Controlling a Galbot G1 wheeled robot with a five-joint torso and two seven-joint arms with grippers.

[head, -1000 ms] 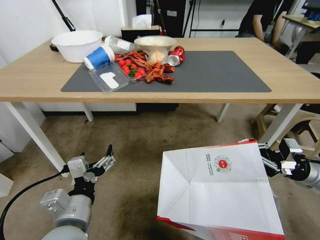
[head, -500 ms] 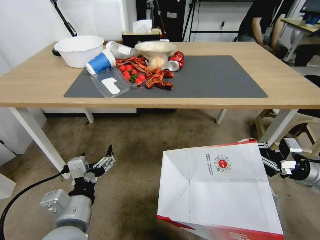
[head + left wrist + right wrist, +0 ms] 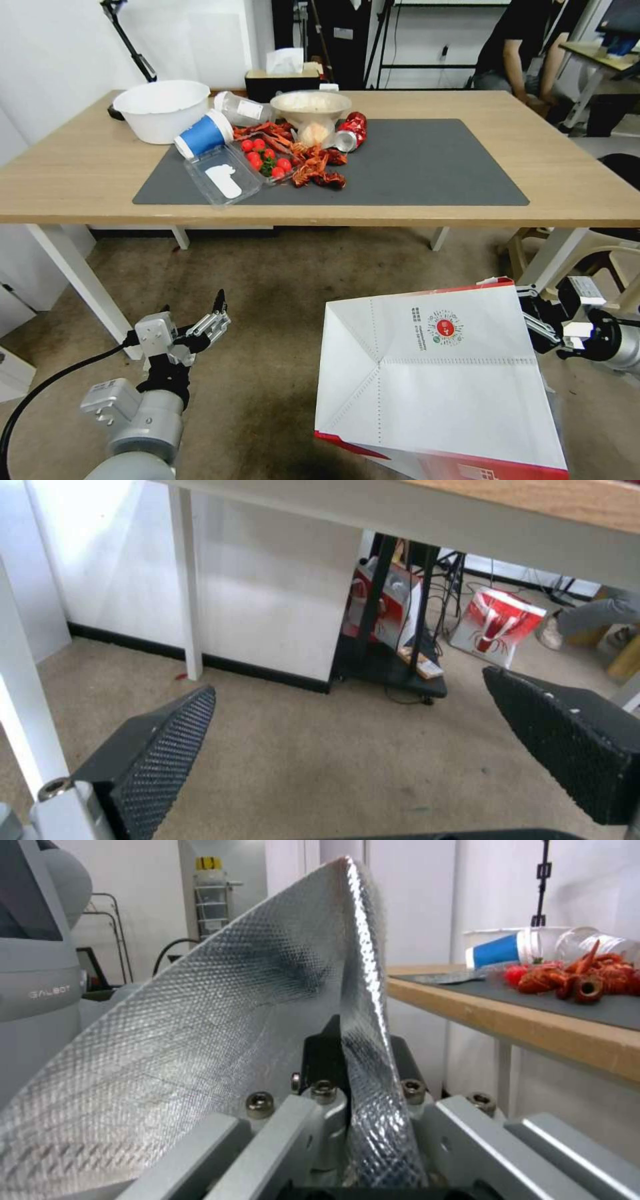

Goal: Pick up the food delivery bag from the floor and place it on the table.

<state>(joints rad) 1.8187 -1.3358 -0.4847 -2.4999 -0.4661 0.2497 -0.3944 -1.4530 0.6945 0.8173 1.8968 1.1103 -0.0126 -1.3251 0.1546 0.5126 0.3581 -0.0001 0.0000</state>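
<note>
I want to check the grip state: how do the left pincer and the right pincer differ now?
The left pincer is open and holds nothing; the right pincer is shut on the food delivery bag. The left hangs over bare floor; the right is at the bag's edge. Both sit below the table.

I see the food delivery bag (image 3: 440, 393) is smooth white paper, shiny bumpy foil inside; the table (image 3: 87, 167) is wood

Left gripper (image 3: 215, 319), near left, low, fingers spread apart. Right gripper (image 3: 533, 323), near right, clamped on food delivery bag (image 3: 440, 380).
</note>
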